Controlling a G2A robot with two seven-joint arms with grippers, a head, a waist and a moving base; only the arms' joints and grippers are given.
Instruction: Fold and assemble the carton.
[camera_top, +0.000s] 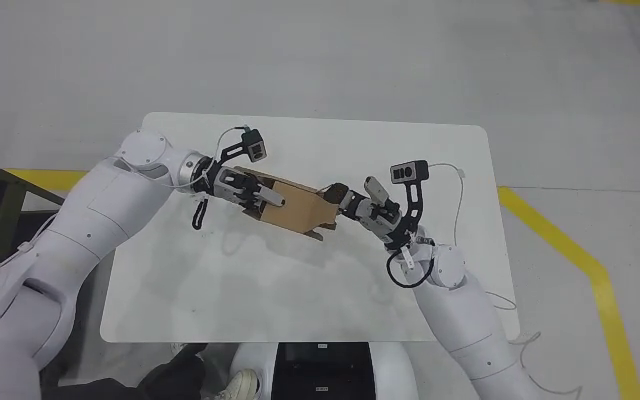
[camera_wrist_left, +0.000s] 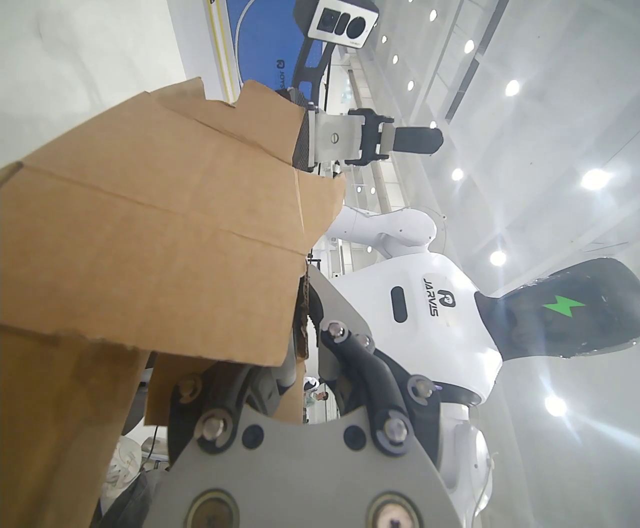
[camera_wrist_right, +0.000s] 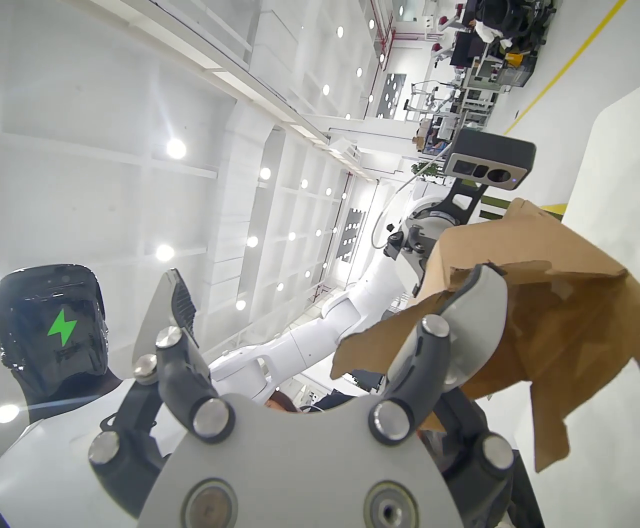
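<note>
Carton (camera_top: 295, 203): brown, partly folded, held between both arms over the middle of the surface (camera_top: 300, 300), well apart from every rim.
Carton edges: flaps ragged and creased, and one hangs loose beside the right gripper.
Left gripper (camera_top: 247, 190): fingers clenched on the carton's near end.
Right gripper (camera_top: 355, 193): fingers spread. One finger (camera_wrist_right: 482, 305) lies against a flap and the other (camera_wrist_right: 172, 300) stands free.
Surface: white, with rounded corners.
Room: grey floor (camera_top: 560, 80), with a yellow line (camera_top: 575, 250) beyond the surface's right rim.

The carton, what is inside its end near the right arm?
One finger of the right tool sits inside the carton, between its flaps; the other finger is outside. The cardboard covers anything deeper.
</note>
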